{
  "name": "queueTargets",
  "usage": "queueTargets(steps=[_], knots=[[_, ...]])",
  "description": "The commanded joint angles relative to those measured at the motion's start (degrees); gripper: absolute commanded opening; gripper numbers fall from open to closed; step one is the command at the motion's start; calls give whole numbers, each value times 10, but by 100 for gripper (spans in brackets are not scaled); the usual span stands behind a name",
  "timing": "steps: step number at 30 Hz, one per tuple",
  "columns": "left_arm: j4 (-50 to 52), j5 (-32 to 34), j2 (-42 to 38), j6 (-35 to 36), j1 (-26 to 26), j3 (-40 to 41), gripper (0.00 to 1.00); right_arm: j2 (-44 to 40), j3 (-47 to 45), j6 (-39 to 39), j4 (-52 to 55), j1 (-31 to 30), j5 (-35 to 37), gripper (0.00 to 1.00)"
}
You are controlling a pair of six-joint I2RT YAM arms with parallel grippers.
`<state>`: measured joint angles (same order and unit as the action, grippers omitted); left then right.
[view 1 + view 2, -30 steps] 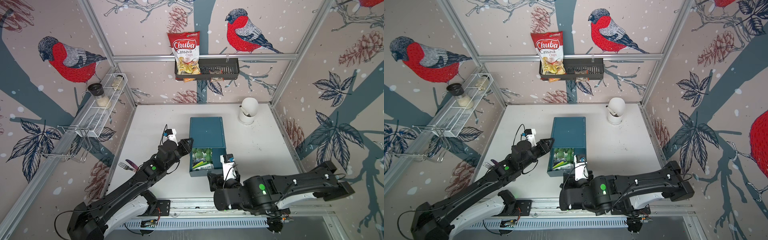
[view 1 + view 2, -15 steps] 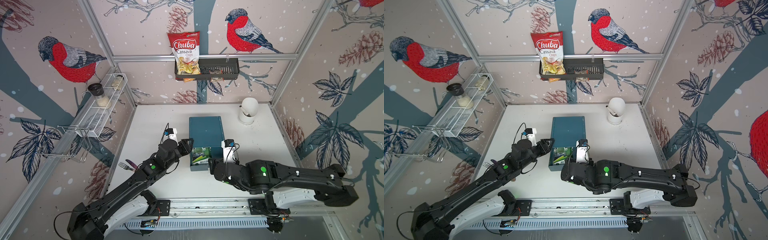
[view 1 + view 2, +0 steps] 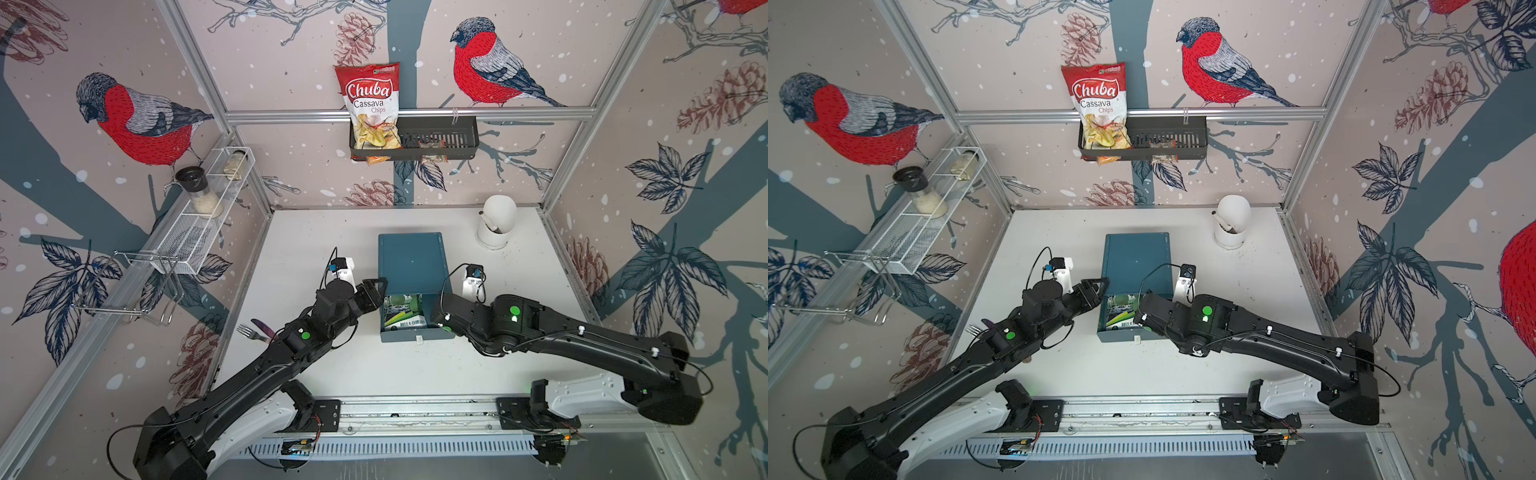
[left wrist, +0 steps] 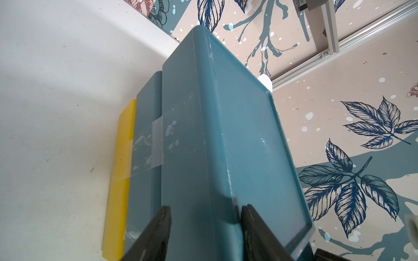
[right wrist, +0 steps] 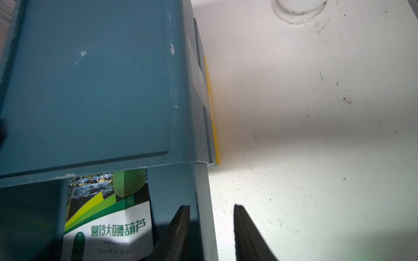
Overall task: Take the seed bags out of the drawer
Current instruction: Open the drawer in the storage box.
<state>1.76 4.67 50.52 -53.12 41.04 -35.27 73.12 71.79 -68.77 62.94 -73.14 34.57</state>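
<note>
Both top views: drawer point(image 3: 415, 336) part-way out of blue cabinet point(image 3: 409, 262) on table point(image 3: 316, 365). One green-and-white seed bag point(image 3: 404, 319) lies flat inside (others not visible).

Left wrist: left jaws straddle the cabinet's top edge; cannot tell if they pinch.

Right wrist: right jaws narrow, astride the drawer's side wall, outer finger clear. Bag point(image 5: 108, 223) glossy, gourd print.

Step, I judge: drawer-opening. Next: clamp the wall, pull straight.

We find a robot test cell: aluminium frame point(image 3: 291, 115), bird-print wall panels point(image 3: 137, 120), left arm point(image 3: 266, 365) and right arm point(image 3: 582, 345) bolted to a rail point(image 3: 415, 409) beside a white surface point(image 3: 299, 249).
</note>
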Motion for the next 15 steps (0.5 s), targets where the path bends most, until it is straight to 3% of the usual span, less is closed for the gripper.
queueTargets(steps=[1, 6, 15], knots=[[23, 1, 6, 3, 2, 0, 54, 2, -8, 19, -3, 4, -20, 24], [22, 4, 12, 2, 4, 0, 54, 9, -2, 12, 16, -10, -27, 1], [19, 11, 25, -2, 7, 3, 54, 8, -8, -87, 100, -89, -11, 0]])
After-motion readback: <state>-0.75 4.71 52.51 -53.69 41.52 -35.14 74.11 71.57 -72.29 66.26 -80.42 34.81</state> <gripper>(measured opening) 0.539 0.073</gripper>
